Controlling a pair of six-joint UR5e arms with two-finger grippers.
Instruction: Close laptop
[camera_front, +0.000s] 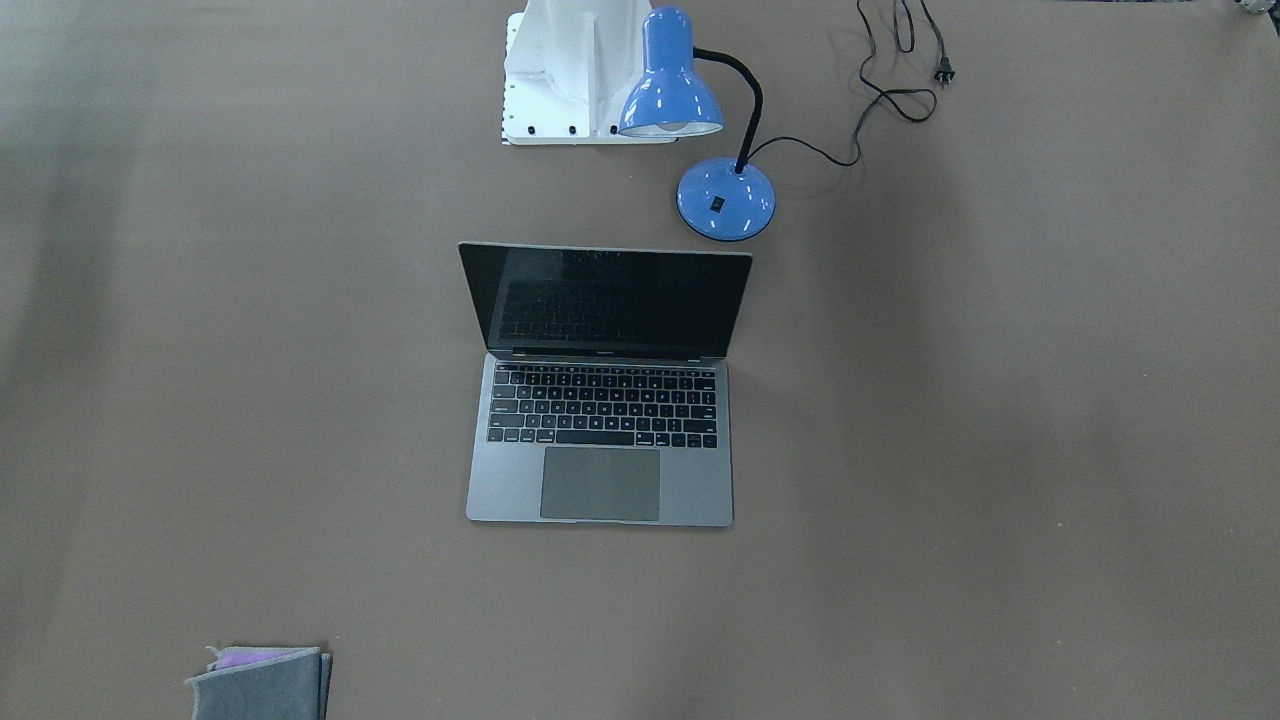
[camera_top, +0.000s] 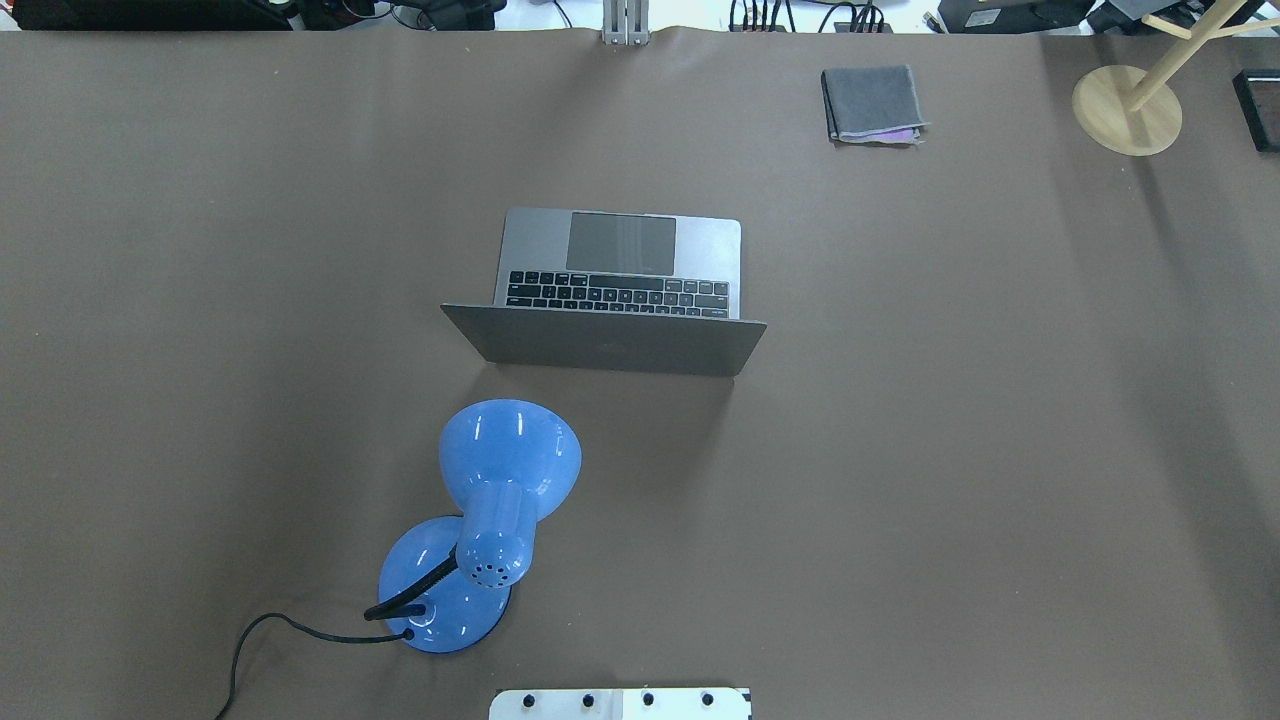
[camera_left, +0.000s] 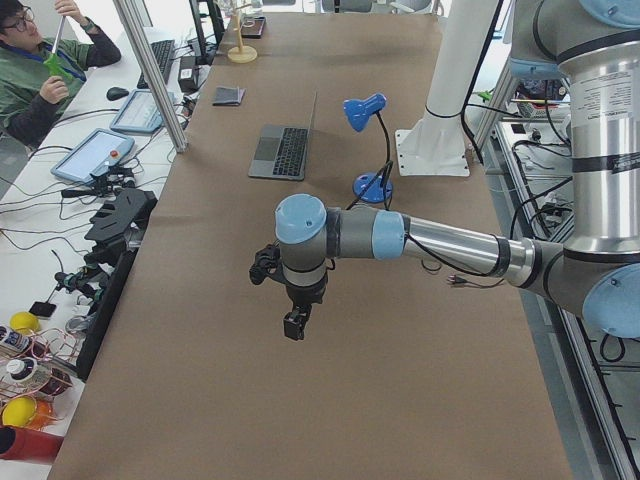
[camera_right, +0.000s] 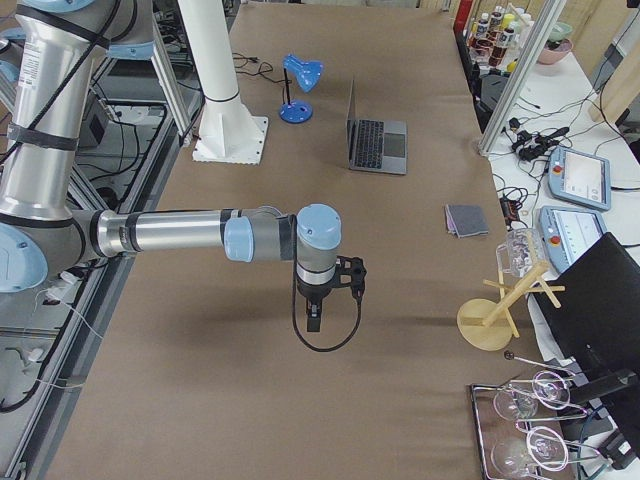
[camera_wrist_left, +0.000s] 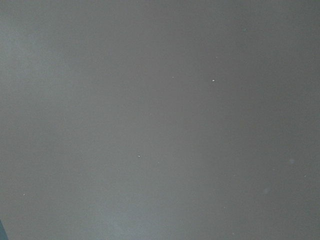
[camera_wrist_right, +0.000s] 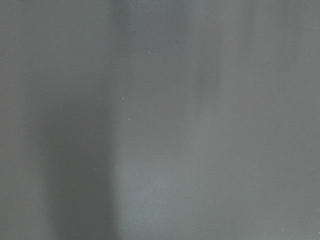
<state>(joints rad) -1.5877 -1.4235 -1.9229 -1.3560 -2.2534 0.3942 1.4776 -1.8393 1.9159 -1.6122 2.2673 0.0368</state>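
This is a robotics laboratory, not a home or an office: two industrial robot arms, the left arm (camera_left: 450, 245) and the right arm (camera_right: 170, 232), reach over a long table (camera_top: 1000, 450) covered with a plain brown sheet, and a white pedestal (camera_right: 215, 70) stands at the table's edge. Along the opposite edge stand aluminium frame posts (camera_left: 150, 70), and behind them there is a white work bench (camera_left: 95, 110) crowded with teach pendants (camera_left: 92, 153) and loose cables (camera_left: 30, 190). A person (camera_left: 30, 70) in a green top sits at this bench.
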